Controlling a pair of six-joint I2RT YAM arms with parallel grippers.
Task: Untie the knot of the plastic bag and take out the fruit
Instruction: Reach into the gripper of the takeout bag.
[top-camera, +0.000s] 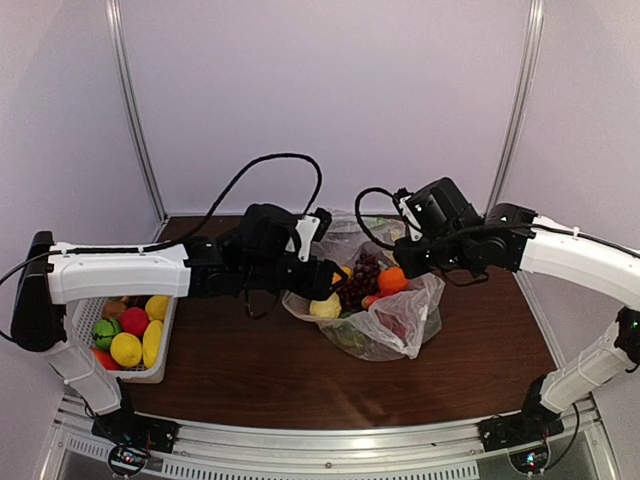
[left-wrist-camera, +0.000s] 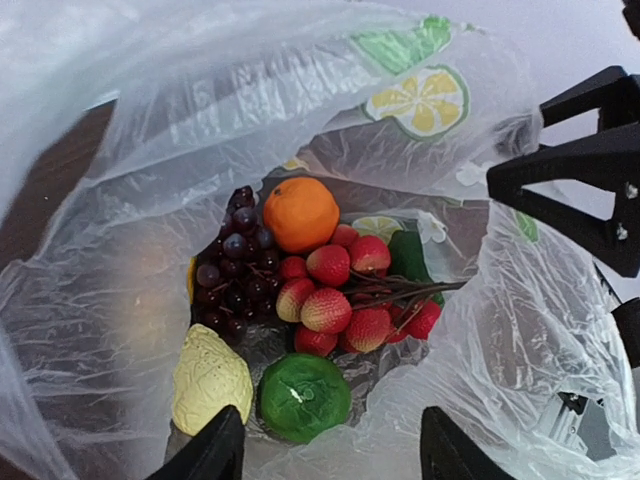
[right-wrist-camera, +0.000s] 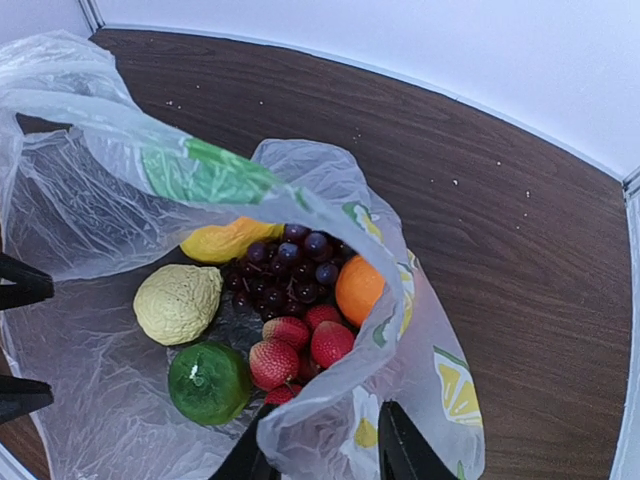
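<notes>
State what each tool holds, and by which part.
Right tool: straddles the rim of the plastic bag; a firm grip cannot be told. Left tool: open over the bag's mouth, apparently holding nothing.

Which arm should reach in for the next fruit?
Left. The left tool hangs open over the mouth of the plastic bag, the lime and pale yellow fruit just beneath. The right tool straddles its rim, probably better left there.

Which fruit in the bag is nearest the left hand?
The green lime, directly ahead of the left hand; the pale lemon sits off to one side.
</notes>
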